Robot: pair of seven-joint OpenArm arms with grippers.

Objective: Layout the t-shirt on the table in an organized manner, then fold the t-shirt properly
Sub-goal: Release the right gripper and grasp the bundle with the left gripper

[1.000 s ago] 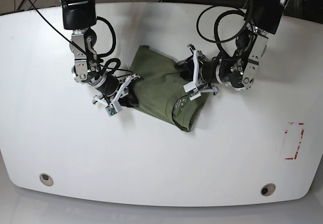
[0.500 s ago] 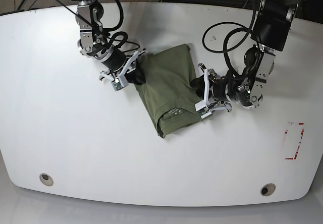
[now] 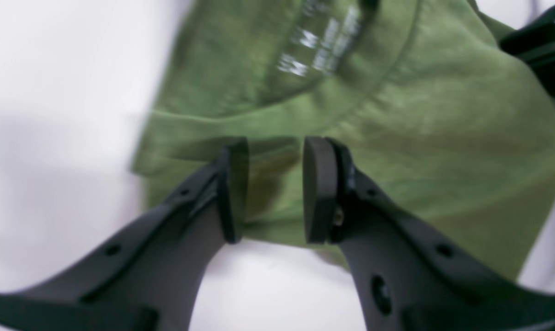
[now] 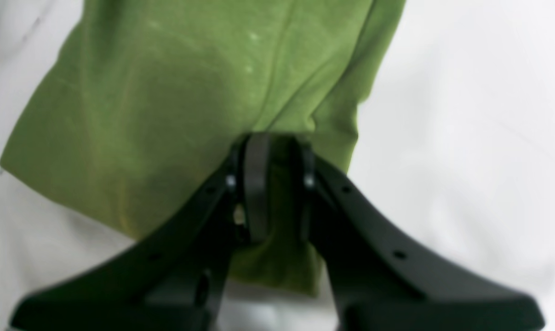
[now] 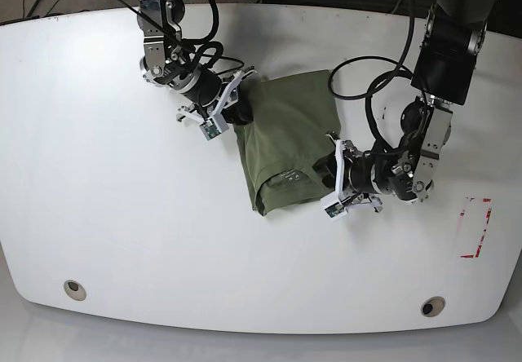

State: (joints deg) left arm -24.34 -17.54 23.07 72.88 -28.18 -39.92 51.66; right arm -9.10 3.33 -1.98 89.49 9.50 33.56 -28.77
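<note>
Here we are gripping the folded t-shirt (image 5: pixel 287 152) above the table (image 5: pixel 106 215) from both sides: our right gripper (image 4: pixel 275 184) is pinching its upper edge tight, while our left gripper (image 3: pixel 275 188) is holding the lower edge between jaws parted around the cloth.

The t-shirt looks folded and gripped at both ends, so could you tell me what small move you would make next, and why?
Probably lower and release it. The t-shirt already forms a compact folded rectangle held above the table, yet the right gripper is clamped on one edge and the left gripper straddles the collar end, so lowering it, opening both and backing away should leave the fold intact.
</note>
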